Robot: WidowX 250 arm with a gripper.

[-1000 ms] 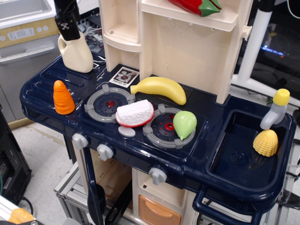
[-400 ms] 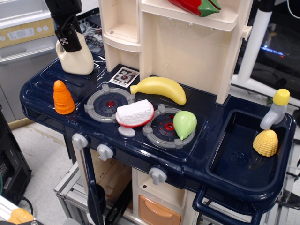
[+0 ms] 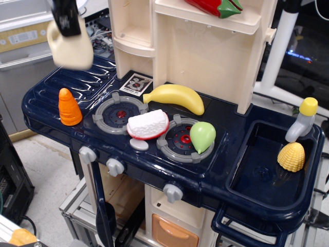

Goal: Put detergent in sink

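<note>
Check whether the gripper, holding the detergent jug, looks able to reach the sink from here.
Probably yes. The gripper holds the detergent jug above the counter; only low toy food lies between, and the sink holds just a corn.

Black gripper (image 3: 66,20) at top-left, pointing down, blurred w/ motion, fingers clamped on the detergent (image 3: 72,49), held off the counter.

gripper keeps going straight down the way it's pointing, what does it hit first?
Probably the ridged counter at the far left, behind the carrot. The gripper points down, shut on the detergent, so the bottle's base would touch first. Depth is unclear from this single view.
</note>
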